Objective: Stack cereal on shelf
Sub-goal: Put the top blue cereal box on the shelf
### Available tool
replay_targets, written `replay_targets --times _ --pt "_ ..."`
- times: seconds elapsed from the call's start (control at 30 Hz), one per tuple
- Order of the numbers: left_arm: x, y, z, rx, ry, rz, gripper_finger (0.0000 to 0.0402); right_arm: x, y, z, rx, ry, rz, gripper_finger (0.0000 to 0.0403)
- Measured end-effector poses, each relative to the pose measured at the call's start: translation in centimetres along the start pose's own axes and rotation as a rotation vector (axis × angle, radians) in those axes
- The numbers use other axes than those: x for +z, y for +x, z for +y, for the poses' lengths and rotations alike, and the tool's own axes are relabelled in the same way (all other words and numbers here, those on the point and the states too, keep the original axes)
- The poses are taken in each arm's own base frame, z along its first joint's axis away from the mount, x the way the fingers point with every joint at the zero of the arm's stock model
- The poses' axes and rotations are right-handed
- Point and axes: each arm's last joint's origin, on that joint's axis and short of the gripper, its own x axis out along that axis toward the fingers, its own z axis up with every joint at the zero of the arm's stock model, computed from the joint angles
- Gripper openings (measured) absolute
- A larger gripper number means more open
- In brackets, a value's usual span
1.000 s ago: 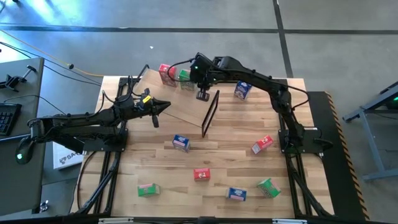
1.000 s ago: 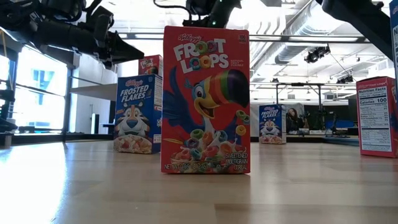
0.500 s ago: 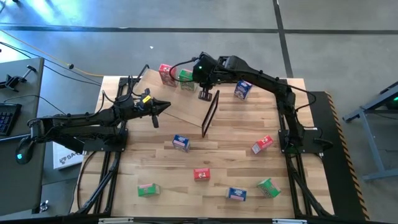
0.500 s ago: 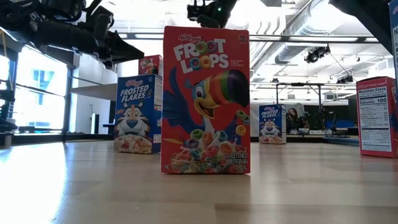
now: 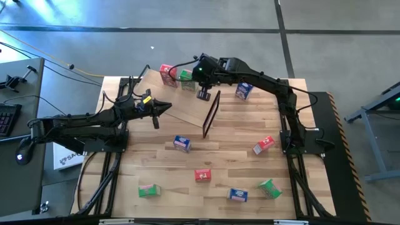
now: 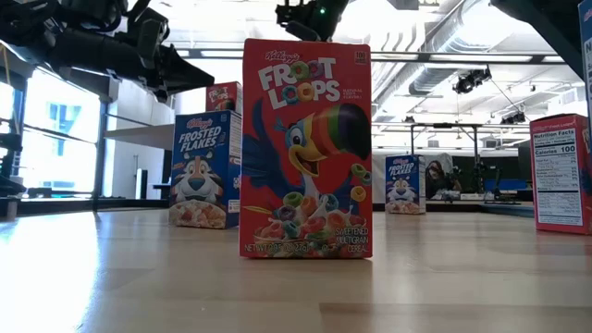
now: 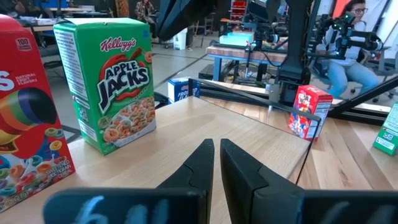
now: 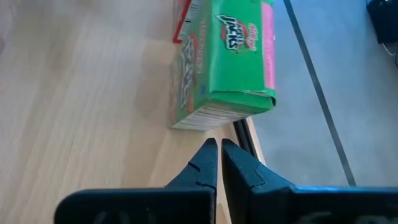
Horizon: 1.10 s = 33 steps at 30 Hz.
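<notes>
The shelf, a tilted plywood board with a black frame end, lies at the table's far middle. A red cereal box and a green one stand on its far part. My right gripper hangs shut above the shelf, just near of the green box, touching nothing. My left gripper is shut and held level over the shelf's left side. It points across the shelf toward the black frame end and holds nothing.
Loose boxes are scattered over the slatted tabletop: blue, blue, red, red, green, blue, green. Bare wood lies between them. A person sits in the room beyond the table.
My right gripper has risen a little above the shelf and tipped slightly, staying shut with nothing in it. The green box stays standing on the shelf.
</notes>
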Motion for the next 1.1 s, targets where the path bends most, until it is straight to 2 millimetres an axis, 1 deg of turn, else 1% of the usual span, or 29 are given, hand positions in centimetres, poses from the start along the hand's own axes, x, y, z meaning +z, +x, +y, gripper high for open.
replay_targets --times 0.23,0.47,0.57,0.7,1.1 --pt "-0.01 0.00 -0.01 -0.005 0.000 0.001 0.0019 0.24 -0.01 -0.04 -0.006 0.025 -0.024 0.0000" --pt "-0.01 0.00 -0.02 -0.006 -0.001 0.001 0.0019 0.21 -0.01 -0.16 -0.048 0.058 -0.016 0.0000" --pt "-0.01 0.00 -0.04 -0.013 -0.001 0.001 0.0019 -0.08 -0.01 -0.11 -0.046 0.051 0.015 0.0000" --pt "0.08 -0.08 -0.09 -0.029 -0.001 -0.004 0.0019 -0.41 -0.01 -0.18 -0.089 0.061 0.052 0.0000" --pt "0.00 -0.22 -0.09 -0.029 -0.002 0.009 0.0019 -0.23 -0.02 -0.41 -0.145 0.055 0.040 0.0000"
